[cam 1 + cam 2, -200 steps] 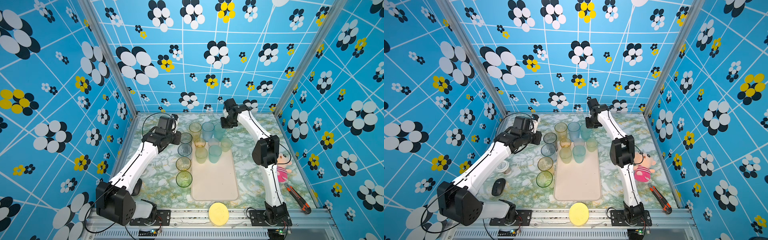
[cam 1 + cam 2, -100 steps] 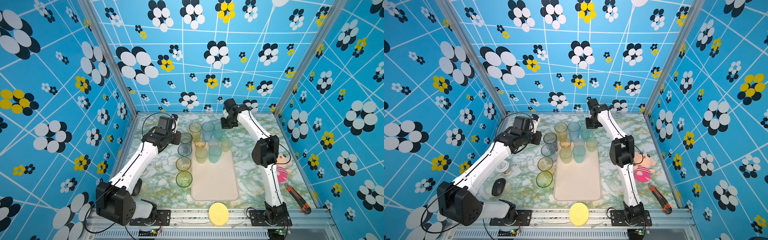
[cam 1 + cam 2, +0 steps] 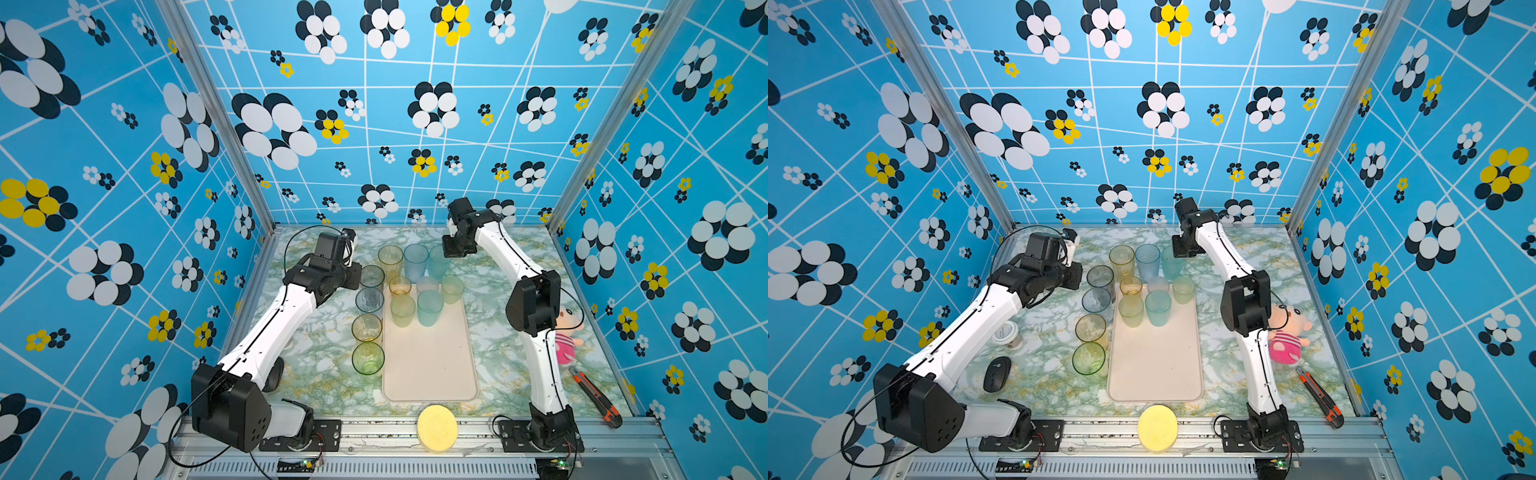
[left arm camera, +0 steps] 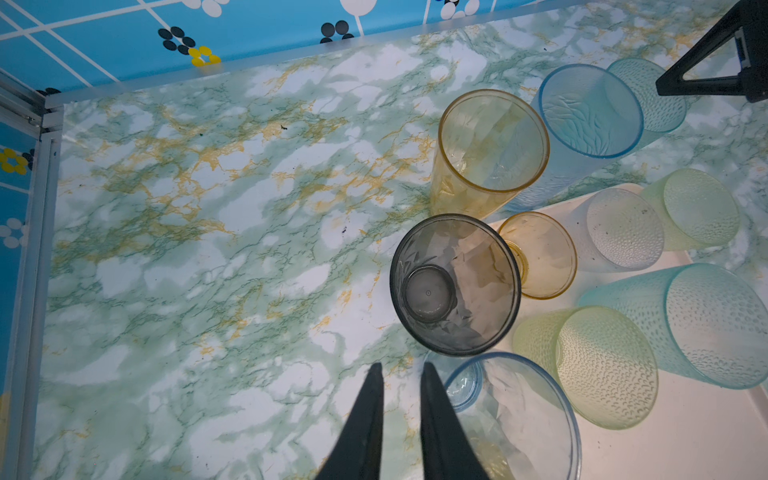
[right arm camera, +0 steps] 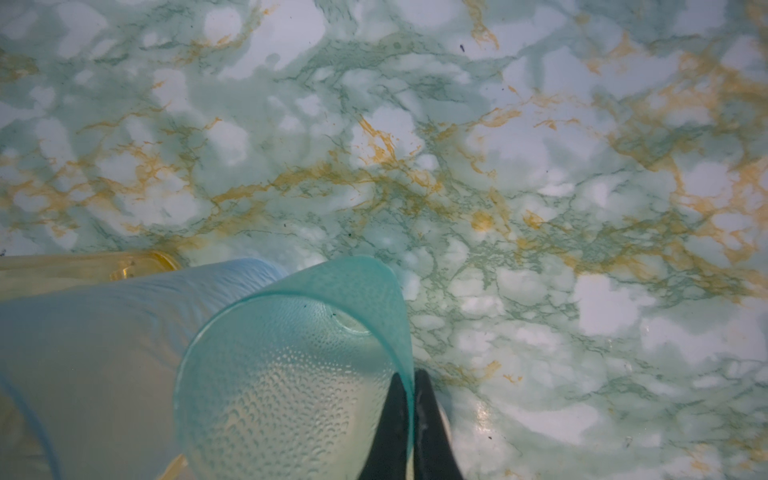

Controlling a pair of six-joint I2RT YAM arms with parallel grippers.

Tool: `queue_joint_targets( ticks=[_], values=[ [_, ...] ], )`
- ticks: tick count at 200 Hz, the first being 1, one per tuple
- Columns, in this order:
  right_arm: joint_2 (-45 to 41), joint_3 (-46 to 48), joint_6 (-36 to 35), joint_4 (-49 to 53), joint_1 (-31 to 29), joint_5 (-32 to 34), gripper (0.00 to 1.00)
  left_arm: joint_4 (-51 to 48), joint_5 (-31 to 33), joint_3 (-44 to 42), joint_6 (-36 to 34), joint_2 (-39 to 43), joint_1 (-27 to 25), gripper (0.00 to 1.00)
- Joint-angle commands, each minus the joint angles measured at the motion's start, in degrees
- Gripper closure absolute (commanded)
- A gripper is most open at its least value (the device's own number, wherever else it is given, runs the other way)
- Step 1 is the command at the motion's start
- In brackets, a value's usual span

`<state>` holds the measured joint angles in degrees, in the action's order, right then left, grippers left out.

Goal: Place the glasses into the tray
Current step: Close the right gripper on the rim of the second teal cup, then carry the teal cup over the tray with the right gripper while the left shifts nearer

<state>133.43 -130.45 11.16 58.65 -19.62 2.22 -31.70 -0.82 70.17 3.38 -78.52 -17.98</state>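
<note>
The pale tray (image 3: 428,361) lies mid-table and holds several glasses at its far end, among them a teal one (image 3: 429,306) and a short amber one (image 4: 536,255). A tall teal glass (image 5: 291,374) stands behind the tray beside a pale blue one (image 3: 415,257) and an amber one (image 3: 390,255). My right gripper (image 5: 409,374) is shut on the tall teal glass's rim, one finger inside and one outside. Left of the tray stands a column of several glasses. My left gripper (image 4: 401,368) hovers by the smoky grey glass (image 4: 455,284), slightly open and holding nothing.
A yellow sponge disc (image 3: 437,428) lies at the front edge. A pink plush toy (image 3: 565,336) and an orange utility knife (image 3: 594,392) lie at the right. A black mouse (image 3: 996,374) and a small white cup (image 3: 1007,334) sit under the left arm.
Both arms stay where they were. The right gripper's jaws have closed the last bit onto the tall teal glass's rim.
</note>
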Motion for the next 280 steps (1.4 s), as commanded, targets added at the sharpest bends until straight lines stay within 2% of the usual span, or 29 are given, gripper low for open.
queue_joint_targets(
  ticks=[1, 47, 73, 131, 176, 196, 225, 280],
  values=[
    [-3.61, 1.64, 0.42, -2.56, 1.05, 2.10, 0.97, 0.58, 0.49, -0.98, -0.83, 1.61, 0.37, 0.80],
    [-8.35, 6.97, 0.62, -6.36, 2.13, 3.92, 0.97, -0.09, 0.86, -1.05, -0.65, 2.88, -0.03, 0.80],
    [-14.80, 12.51, 0.88, -9.62, 3.49, 4.38, 0.97, -0.80, 1.43, -0.83, -0.65, 3.67, -0.30, 0.80],
    [-26.89, 21.22, -1.20, -9.86, 5.47, 6.74, 0.97, -3.92, 3.59, 1.06, -0.78, 5.54, -1.68, 0.80],
    [-39.72, 36.15, -0.88, -10.40, 5.21, 4.21, 0.97, -8.04, 4.90, 2.70, -1.14, 7.75, -3.53, 0.80],
    [-45.10, 42.52, -1.09, -9.07, 4.15, 3.78, 0.97, -10.67, 5.75, 4.07, -1.40, 8.19, -4.63, 0.80],
    [-49.56, 45.86, -1.75, -3.32, 0.06, 5.20, 0.97, -14.04, 6.36, 5.40, -1.37, 8.72, -6.05, 0.80],
    [-50.44, 50.86, 0.32, -3.10, -5.04, 5.48, 0.97, -18.95, 6.20, 6.16, 0.13, 9.00, -9.02, 0.80]
  ],
)
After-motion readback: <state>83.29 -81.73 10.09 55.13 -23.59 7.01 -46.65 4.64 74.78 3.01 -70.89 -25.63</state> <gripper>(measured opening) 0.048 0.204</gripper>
